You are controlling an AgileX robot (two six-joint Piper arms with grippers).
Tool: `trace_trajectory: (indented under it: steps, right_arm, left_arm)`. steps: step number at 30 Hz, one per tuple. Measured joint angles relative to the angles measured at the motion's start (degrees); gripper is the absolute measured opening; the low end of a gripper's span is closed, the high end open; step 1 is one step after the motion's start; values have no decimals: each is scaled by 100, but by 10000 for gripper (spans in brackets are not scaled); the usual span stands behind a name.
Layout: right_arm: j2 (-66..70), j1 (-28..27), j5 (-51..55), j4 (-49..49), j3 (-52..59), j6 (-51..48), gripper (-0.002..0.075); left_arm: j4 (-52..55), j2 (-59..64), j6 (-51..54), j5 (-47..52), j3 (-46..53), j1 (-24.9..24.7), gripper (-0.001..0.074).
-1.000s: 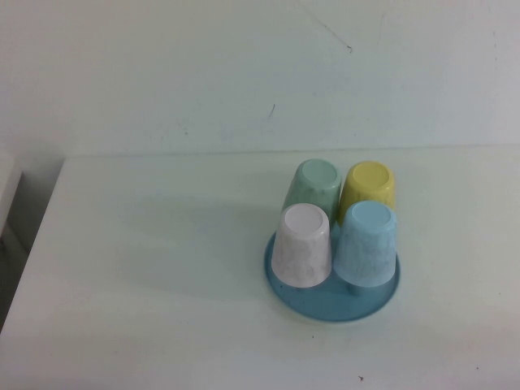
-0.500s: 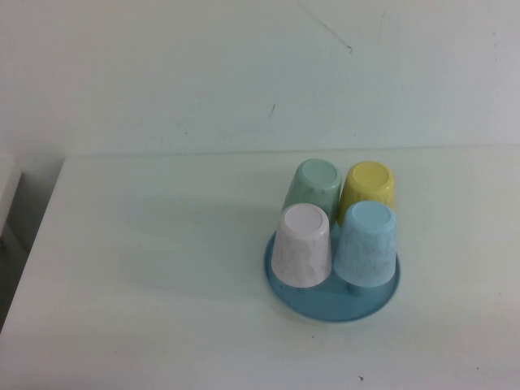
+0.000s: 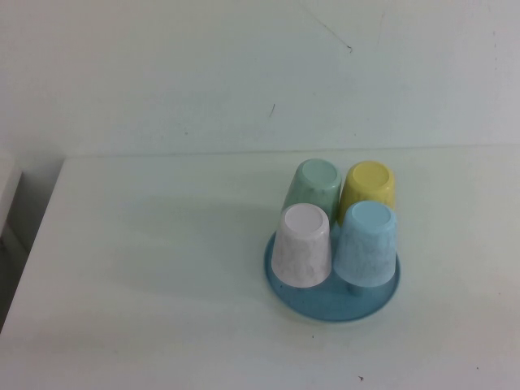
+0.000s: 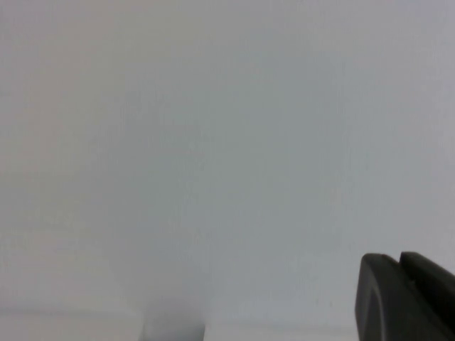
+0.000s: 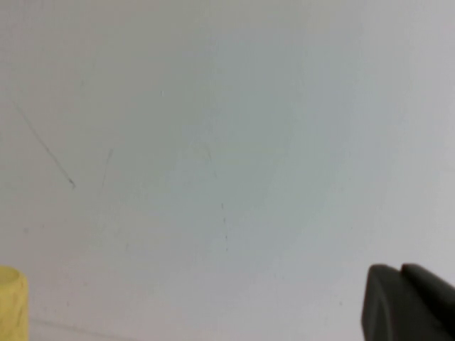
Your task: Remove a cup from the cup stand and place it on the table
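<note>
The cup (image 3: 302, 245), pale pinkish-white and speckled, sits upside down on the front left of the blue cup stand (image 3: 325, 307), on the white table (image 3: 162, 268). The cups hide the stand's pegs. Neither gripper shows in the high view. In the left wrist view my left gripper (image 4: 398, 260) shows only as dark fingertips pressed together, facing a plain pale surface. In the right wrist view my right gripper (image 5: 400, 269) looks the same, fingertips together, holding nothing. Both are far from the cup.
A light blue speckled cup (image 3: 367, 244), a mint green cup (image 3: 314, 188) and a yellow cup (image 3: 367, 187) also stand upside down on the stand. The yellow cup's edge shows in the right wrist view (image 5: 11, 302). The table's left edge (image 3: 32, 244) drops off.
</note>
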Motion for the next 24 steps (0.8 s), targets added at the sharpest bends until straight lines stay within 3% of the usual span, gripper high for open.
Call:
trace_trajectory:
  steps: [4, 17, 24]
  right_arm:
    - [0, 0, -344, -11, 0, 0, -3]
    - [0, 0, -715, 127, 0, 37, -3]
    - [0, 0, -815, 1102, 0, -781, -3]
  left_arm:
    - [-23, 0, 0, -1251, 0, 0, 6]
    - [-35, 0, -42, -1315, 0, 0, 6]
    - [-35, 0, -201, -1597, 0, 0, 3]
